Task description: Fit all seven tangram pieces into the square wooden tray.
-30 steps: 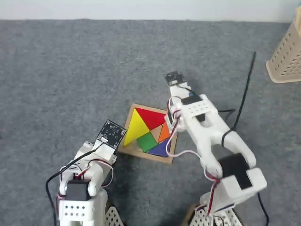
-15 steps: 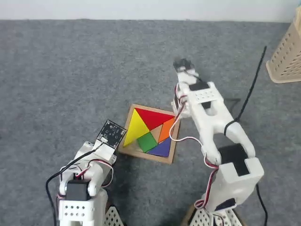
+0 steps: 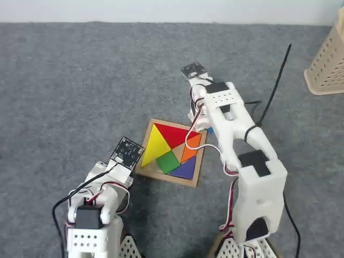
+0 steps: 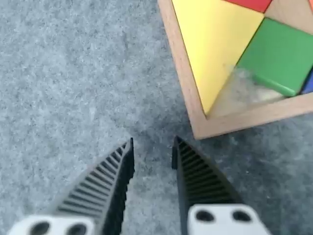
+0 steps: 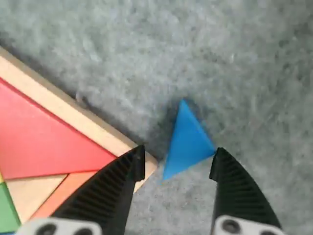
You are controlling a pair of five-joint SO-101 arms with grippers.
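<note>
A small blue triangle is seen lying flat on the grey, felt-like surface. It lies directly between the two black fingers of the right tool, which are spread wide and straddle it without touching it. One point of the triangle is aimed away from the tool. Just beside the tool's other finger, a corner of the square wooden tray is seen, with a red triangle seated inside it. The blue piece lies just outside that corner, apart from the rim.

The left tool is held over bare surface with its ridged fingers slightly parted and nothing between them. Ahead of it another tray corner is seen, holding a yellow triangle and a green square, with a bare wedge of tray floor between them and the rim.

The blue piece is judged to be light, stiff and thin, most likely painted wood, with a smooth and possibly slippery face. Because it is flat, it is best taken by its edges, with the fingertips lowered right down to the surface. The sloping sides are a risk: a piece squeezed on two converging edges may be pushed out towards its point. A hold across the widest part, with one finger flat against a straight edge, is judged safest. Little force should be needed.
</note>
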